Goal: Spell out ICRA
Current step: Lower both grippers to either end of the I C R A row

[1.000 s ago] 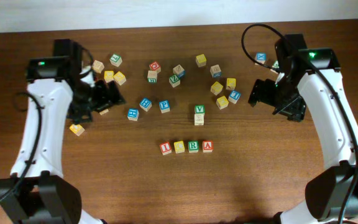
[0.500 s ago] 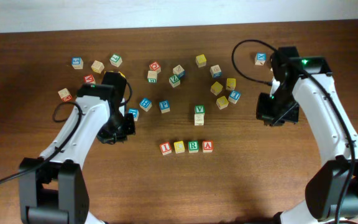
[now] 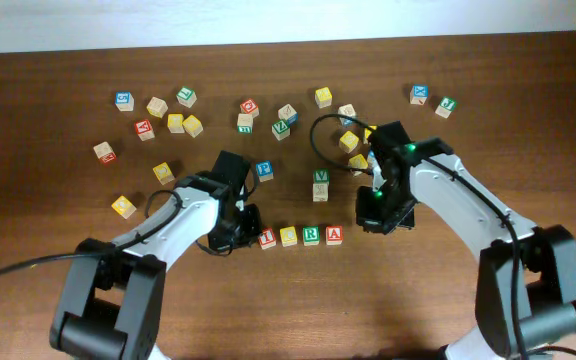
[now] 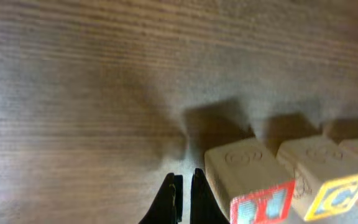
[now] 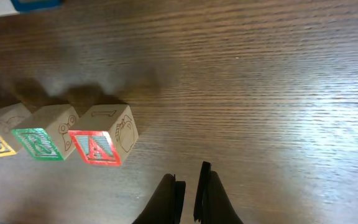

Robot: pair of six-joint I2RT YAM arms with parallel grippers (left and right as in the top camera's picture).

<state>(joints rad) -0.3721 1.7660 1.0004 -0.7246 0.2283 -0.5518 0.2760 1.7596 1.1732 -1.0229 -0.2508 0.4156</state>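
Left gripper: jaws pressed together, only a thin slit between the fingers, nothing in them. The tips are low over bare wood, just beside the I cube at the left end of the row. Whether they touch it cannot be told.

Right gripper: jaws likewise pressed together and empty. It hangs over bare wood near the A cube at the right end of the row, apart from it.

Row: I cube, C cube, R cube and A cube lie side by side in one straight line, letters up. They read I-C-R-A from the robot's left to its right, with small gaps between neighbours. The row lies about midway across the table, nearer the robot's edge than any other cube.

Beyond the row: the green V cube sits a short way off, behind the R cube, with a plain-topped cube against its near side. Loose cubes are scattered over the far half, from the far left corner to the far right corner.
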